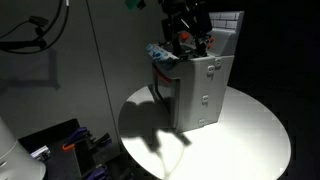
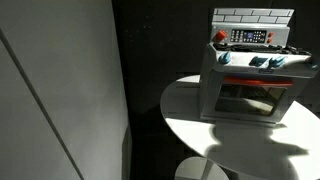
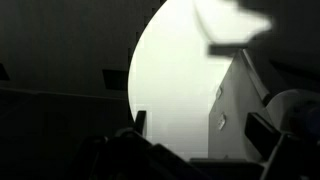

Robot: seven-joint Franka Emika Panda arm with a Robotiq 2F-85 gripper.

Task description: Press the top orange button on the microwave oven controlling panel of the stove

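A grey toy stove [image 2: 250,85] stands on a round white table [image 2: 220,135]. Its back panel [image 2: 252,37] carries a red knob [image 2: 220,37] and a row of small buttons; the orange ones are too small to tell apart. In an exterior view the stove [image 1: 205,95] shows from the side, with my gripper [image 1: 186,28] out beside its right side. In the wrist view my gripper [image 3: 200,128] is open and empty, its two dark fingers wide apart, with the stove's side wall [image 3: 240,110] and the table [image 3: 175,80] below.
A white wall panel [image 2: 60,90] stands beside the table. Dark equipment with cables [image 1: 65,150] sits low next to the table. A tiled backsplash [image 2: 252,15] tops the stove. The table edge [image 1: 270,150] curves near the stove.
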